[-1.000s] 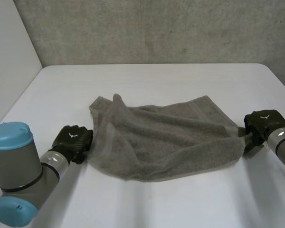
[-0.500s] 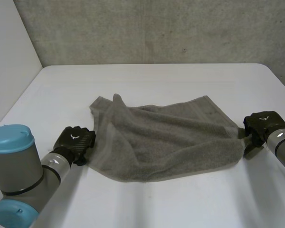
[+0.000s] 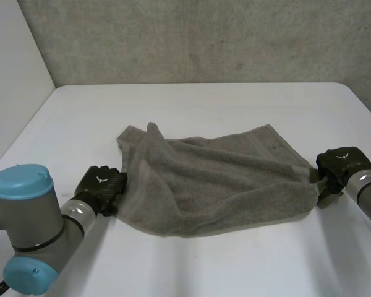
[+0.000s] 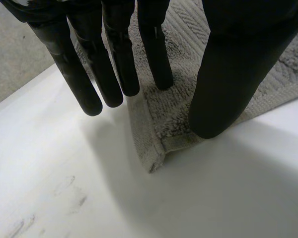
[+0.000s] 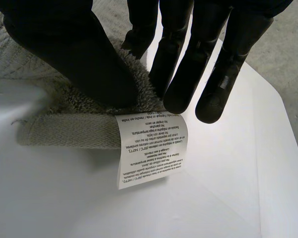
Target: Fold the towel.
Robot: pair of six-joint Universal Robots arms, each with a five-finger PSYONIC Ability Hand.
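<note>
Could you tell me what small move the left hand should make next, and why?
Probably close the left hand on the towel corner beneath it: its fingers and thumb are straight above that corner, while the right hand already pinches the other near corner by the label.

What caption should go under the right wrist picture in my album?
Right hand pinches a corner of the grey towel, its white care label hanging above the white table.
</note>
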